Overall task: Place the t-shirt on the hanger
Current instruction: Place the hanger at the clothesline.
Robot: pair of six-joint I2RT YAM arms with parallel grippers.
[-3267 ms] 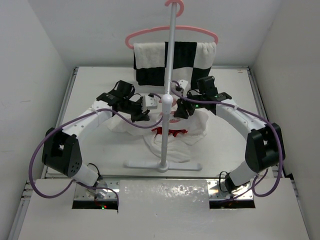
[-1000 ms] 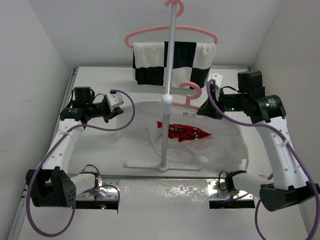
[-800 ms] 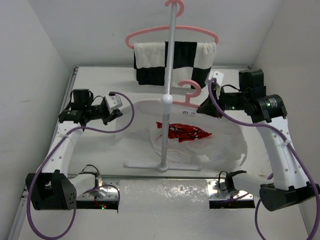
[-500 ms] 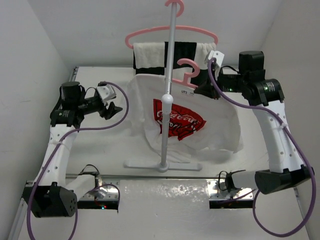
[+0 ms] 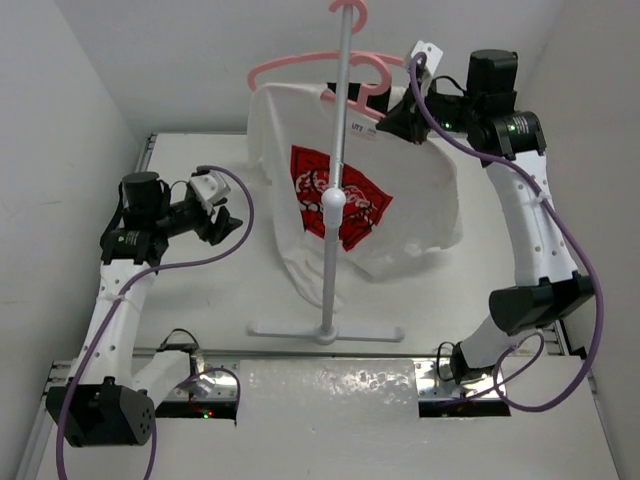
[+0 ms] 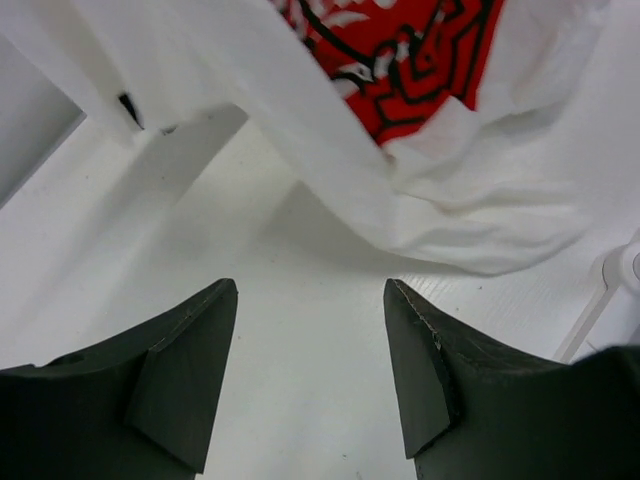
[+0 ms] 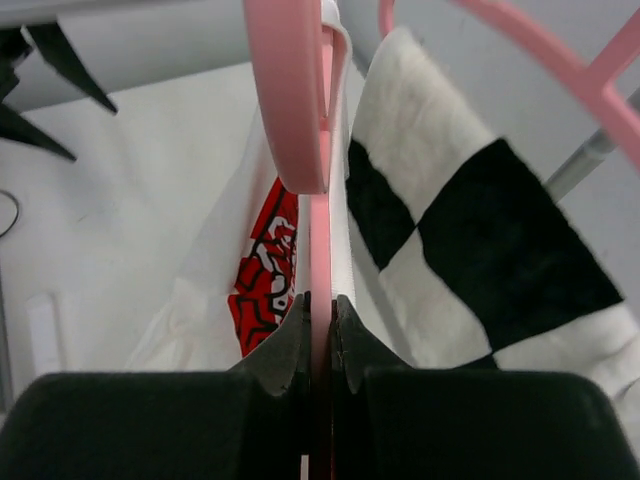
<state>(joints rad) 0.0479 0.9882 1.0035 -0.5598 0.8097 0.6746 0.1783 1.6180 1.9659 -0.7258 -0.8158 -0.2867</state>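
The right end effector (image 5: pixel 395 118) was up high beside the stand (image 5: pixel 340 150), its jaws pinched tight on the pink hanger (image 5: pixel 365 75); the right wrist view showed the pink bar running straight between the closed fingers (image 7: pixel 290 335). The t-shirt (image 5: pixel 340 190) hung from that hanger, clear of the desk (image 5: pixel 180 170), red print facing out, behind the pole of the stand. Whether both shoulders sat properly on the hanger could not be told. Just behind hung the twin hanger (image 5: pixel 275 72) with its checkered cloth (image 7: pixel 480 230), very close to the held one.

The left end effector (image 5: pixel 222 222) hovered on the left well above the desk, jaws apart and holding nothing, the shirt's hem just ahead of it in its wrist view.

The step in hand looked like carrying the dressed hanger to the top of the stand. To do it well, the grip should hold firm and the hanger stay level so no shoulder slips off. The hook ought to go over the top beside the twin's without snagging the cloth. Release should wait until the hook bears the weight
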